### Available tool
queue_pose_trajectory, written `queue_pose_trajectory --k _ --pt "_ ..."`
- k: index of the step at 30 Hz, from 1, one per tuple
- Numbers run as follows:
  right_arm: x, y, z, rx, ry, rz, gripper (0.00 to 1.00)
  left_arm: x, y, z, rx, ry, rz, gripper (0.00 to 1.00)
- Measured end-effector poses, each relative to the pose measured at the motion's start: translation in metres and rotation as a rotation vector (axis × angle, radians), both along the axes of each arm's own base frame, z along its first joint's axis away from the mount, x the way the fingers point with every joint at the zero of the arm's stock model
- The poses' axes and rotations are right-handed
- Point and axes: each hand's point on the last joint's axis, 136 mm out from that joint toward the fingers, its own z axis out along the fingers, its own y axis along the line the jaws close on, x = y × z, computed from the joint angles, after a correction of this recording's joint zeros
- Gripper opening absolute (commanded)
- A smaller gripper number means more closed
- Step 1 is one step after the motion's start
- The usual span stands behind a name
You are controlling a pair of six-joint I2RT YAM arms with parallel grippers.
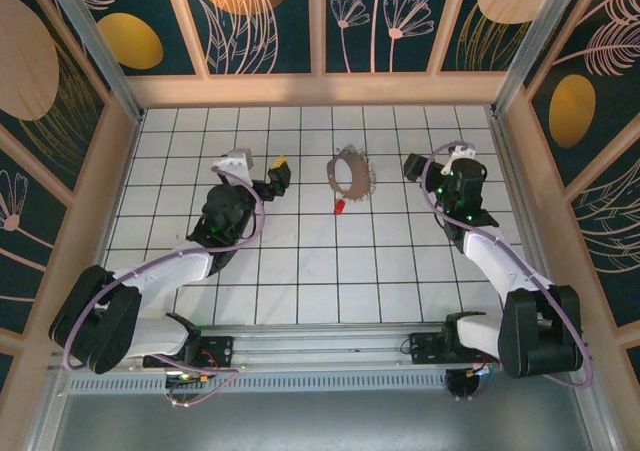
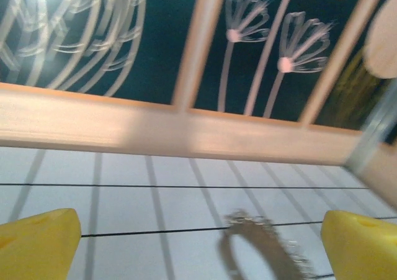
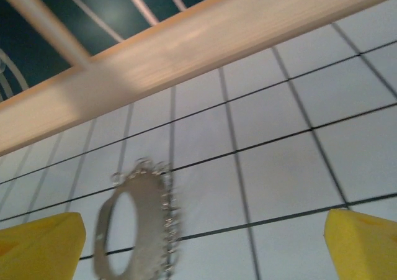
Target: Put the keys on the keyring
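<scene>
1. Top external showed the tiny red-headed, silver-bladed key [image 1: 340, 207] lying on white tiles [image 1: 300, 271] just beside the flat grey-brown loop-edged keyring [image 1: 351, 172], unthreaded.
2. My left pincer [image 2: 200, 239] and right pincer [image 3: 201, 244] gaped empty; I judged nothing done yet.

Blurry keyring [image 2: 263, 227], partly off-frame below.

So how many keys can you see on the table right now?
1. The red-headed key lies just on the robot's side of the keyring, close to its edge. I see no other, though one could be hidden from these views.
</scene>
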Motion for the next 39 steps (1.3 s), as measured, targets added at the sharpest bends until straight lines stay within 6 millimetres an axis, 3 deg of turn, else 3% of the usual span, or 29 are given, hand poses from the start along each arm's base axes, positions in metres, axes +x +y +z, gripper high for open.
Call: queue_pose_trajectory --k 4,8,17,24,29,34,39 --pt "0.004 -0.02 -0.03 -0.069 0.036 -0.092 0.99 0.005 0.049 -0.017 0.09 -0.014 0.165 0.99" --pt "0.002 -0.038 -0.046 -0.149 0.036 -0.162 0.99 0.001 0.103 -0.03 0.157 -0.022 0.318 0.99" --pt "-0.007 -0.071 -0.066 -0.256 0.009 -0.256 0.99 -0.007 0.164 -0.057 0.226 0.011 0.473 0.99" --pt "-0.01 -0.072 -0.085 -0.316 0.003 -0.236 0.99 -0.007 0.175 -0.058 0.246 0.013 0.489 0.99" --pt "-0.016 -0.069 -0.083 -0.344 -0.071 -0.206 0.99 -0.01 0.177 -0.058 0.25 0.009 0.48 0.99" --pt "-0.023 -0.073 -0.091 -0.329 -0.107 -0.183 0.99 -0.028 0.183 -0.096 0.281 0.066 0.476 0.99" --pt "-0.021 -0.069 -0.092 -0.305 -0.13 -0.126 0.99 -0.024 0.184 -0.12 0.309 0.111 0.455 0.99"
